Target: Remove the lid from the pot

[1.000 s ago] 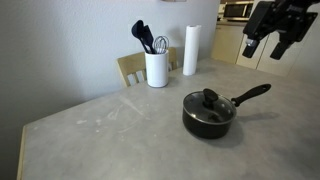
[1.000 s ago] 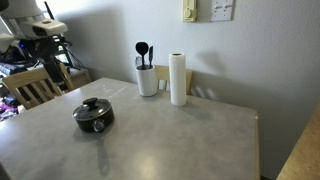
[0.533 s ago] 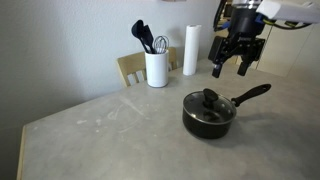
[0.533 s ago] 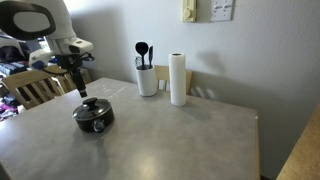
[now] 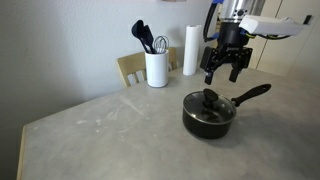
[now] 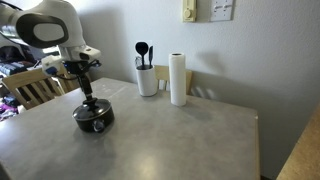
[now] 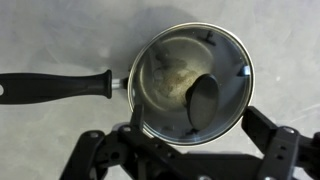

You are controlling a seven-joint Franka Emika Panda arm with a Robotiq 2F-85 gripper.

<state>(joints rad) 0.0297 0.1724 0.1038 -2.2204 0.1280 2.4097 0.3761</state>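
Wrist view: we look straight down on the lid (image 7: 175,65). It lies flat on the pot (image 7: 122,86) and covers the whole top.
Knob: the black knob (image 7: 203,97) sits on top of the glass.
Handle: the long black handle (image 7: 55,87) sticks out to the left side of this view.
Gripper: the gripper (image 7: 188,158) has its two fingers spread wide apart, one at each bottom corner of the wrist view. We see nothing held between them.
Where the gripper is: in an exterior view the gripper (image 5: 224,76) hangs in the air over the lid (image 5: 208,101) and does not touch it. We see the same from the other side, with the gripper (image 6: 87,92) just above the lid (image 6: 92,106).
Where the pot is: the pot (image 5: 208,122) stands on the grey table (image 5: 100,130) with its handle (image 5: 252,95) pointing away from the wall.
By the wall: a white utensil holder (image 5: 156,69) full of dark tools stands near a paper towel roll (image 5: 190,50). Both are well apart from the pot.
Behind the table: we see a wooden chair (image 5: 130,68).
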